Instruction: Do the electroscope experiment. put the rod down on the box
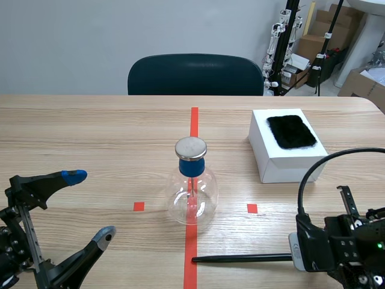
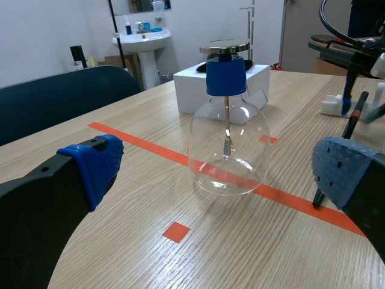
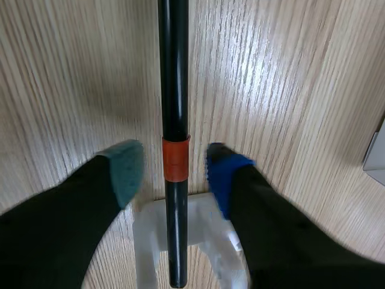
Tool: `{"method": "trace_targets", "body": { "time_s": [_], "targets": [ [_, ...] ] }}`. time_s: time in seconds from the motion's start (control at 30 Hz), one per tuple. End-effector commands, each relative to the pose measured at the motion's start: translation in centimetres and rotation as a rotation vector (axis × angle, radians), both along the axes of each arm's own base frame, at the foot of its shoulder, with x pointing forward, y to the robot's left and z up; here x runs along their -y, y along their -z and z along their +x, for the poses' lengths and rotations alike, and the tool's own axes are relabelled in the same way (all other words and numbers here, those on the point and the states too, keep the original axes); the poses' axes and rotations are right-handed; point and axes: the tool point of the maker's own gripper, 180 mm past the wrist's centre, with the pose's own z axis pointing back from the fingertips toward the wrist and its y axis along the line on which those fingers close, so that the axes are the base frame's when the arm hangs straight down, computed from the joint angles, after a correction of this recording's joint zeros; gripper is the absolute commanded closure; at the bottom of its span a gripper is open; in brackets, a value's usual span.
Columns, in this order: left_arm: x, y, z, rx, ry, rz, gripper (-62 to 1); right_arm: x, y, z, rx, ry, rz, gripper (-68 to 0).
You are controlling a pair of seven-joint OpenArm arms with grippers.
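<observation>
The black rod (image 1: 240,259) with an orange band lies flat near the table's front edge, its right end on a small white stand (image 3: 198,241). My right gripper (image 3: 175,171) straddles the rod (image 3: 174,90) at the band, open, with a gap between each pad and the rod. The white box (image 1: 287,159), with a black fur pad (image 1: 292,130) on top, stands behind and to the right of the glass electroscope flask (image 1: 191,192). My left gripper (image 1: 90,206) is open at the front left, holding nothing. In the left wrist view the flask (image 2: 227,138) is ahead of the gripper (image 2: 219,168), with the rod (image 2: 337,156) to its right.
A dark chair (image 1: 195,75) stands behind the table's far edge. A black cable (image 1: 313,168) loops up from the right arm near the box's front corner. Cardboard boxes and stands fill the room's back right, off the table.
</observation>
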Motion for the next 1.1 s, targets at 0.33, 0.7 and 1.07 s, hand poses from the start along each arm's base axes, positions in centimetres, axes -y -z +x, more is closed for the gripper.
{"method": "trace_targets", "body": {
  "time_s": [0.33, 0.7, 1.07],
  "targets": [
    [-0.3, -0.7, 0.2, 0.025, -0.009, -0.019, -62.3, -0.9, -1.5, 1.0, 0.027, -0.011, 0.042, -67.9],
    [-0.3, -0.7, 0.2, 0.025, -0.009, -0.019, -62.3, -3.0, -8.6, 5.2, 0.290, 0.091, 0.284, -67.9],
    [-0.3, -0.7, 0.2, 0.025, -0.009, -0.019, -62.3, -4.0, -17.5, 5.6, 0.507, 0.240, 0.730, -67.9]
  ]
}}
